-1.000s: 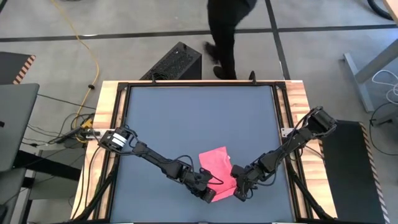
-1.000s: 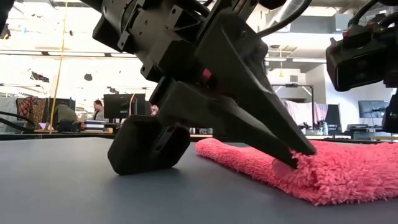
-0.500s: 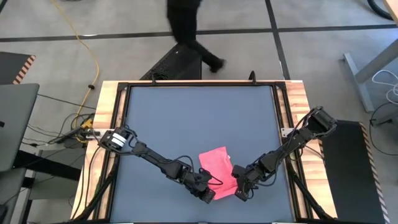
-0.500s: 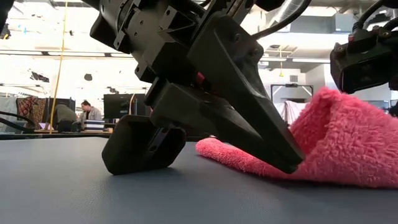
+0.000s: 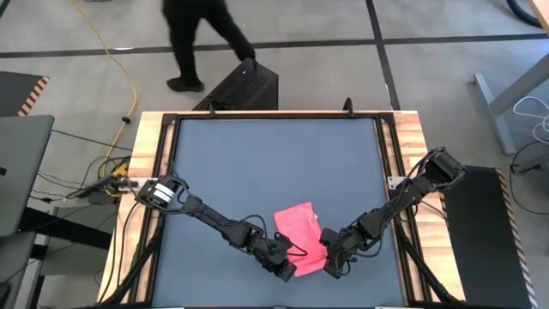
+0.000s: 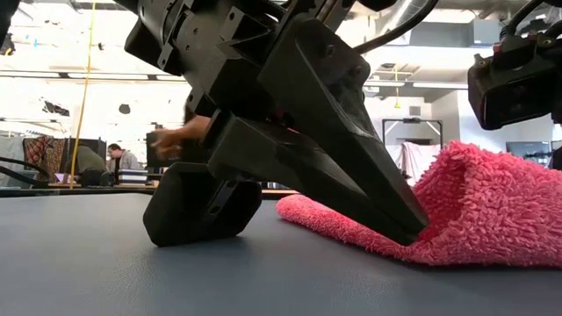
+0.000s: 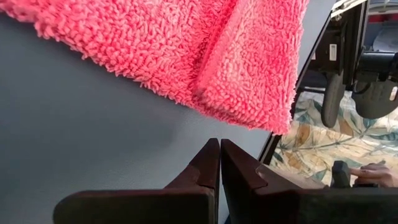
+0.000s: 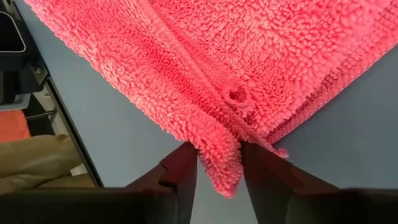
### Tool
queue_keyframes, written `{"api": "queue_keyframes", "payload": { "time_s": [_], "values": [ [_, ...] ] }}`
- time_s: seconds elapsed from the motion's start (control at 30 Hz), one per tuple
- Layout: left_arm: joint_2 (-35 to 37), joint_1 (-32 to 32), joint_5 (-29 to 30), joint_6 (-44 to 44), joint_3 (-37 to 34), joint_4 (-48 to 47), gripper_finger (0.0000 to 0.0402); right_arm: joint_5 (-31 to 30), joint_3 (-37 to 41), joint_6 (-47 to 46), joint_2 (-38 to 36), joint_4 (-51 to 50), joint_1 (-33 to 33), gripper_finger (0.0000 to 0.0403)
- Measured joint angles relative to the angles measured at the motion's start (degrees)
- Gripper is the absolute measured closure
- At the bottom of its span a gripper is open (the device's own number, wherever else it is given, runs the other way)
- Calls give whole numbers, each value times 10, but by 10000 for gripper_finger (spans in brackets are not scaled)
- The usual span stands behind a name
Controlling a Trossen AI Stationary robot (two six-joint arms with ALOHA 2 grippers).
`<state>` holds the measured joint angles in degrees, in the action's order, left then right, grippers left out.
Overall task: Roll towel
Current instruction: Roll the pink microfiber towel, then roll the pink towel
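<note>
Currently the towel (image 5: 300, 238) lies on the dark grey table (image 5: 257, 163), in the lower centre of the high view, slightly right of the midline. Bright pink, fluffy pile. Its long axis runs from the upper left toward the lower right of that frame, tilted a little off the table edges. The lower end is folded up and over: in the low view the towel (image 6: 474, 206) rises in a rounded hump at the right of the frame while its other end lies flat on the tabletop.

Left gripper (image 5: 287, 268) sits just off the towel's lower left edge, fingers (image 7: 208, 165) pressed together with nothing between them; in the left wrist view their tips stand just clear of the folded pink edge (image 7: 249, 68).

Right gripper (image 5: 330, 264) is at the towel's lower right corner. Its two fingers (image 8: 183, 165) stand apart, and a raised ridge of towel (image 8: 221, 158) lies in the gap between them; whether they pinch it I cannot tell.

A person (image 5: 193, 39) walks on the floor beyond the table, upper left of the high view.
</note>
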<state>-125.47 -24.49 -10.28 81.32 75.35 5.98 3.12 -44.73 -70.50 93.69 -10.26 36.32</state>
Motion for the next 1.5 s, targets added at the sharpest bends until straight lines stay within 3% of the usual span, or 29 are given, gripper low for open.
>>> {"api": "queue_keyframes", "payload": {
  "time_s": [0.3,0.6,0.87,1.13,1.33,1.5],
  "values": [
    [8,-8,-4,-22,-2,4,401,-1,0,0,0,-4,0,269],
    [103,-50,148,-190,-4,-135,401,-5,0,8,0,-12,0,270],
    [134,-57,195,-336,16,-118,401,-4,0,9,0,-13,-7,269],
    [128,-41,191,-469,74,-130,401,-3,0,10,0,-13,-8,270],
    [119,-19,58,-479,74,-100,401,-3,0,10,0,-13,-8,271],
    [112,-22,94,-521,75,-82,401,-4,0,9,0,-12,-8,271]
  ]
}}
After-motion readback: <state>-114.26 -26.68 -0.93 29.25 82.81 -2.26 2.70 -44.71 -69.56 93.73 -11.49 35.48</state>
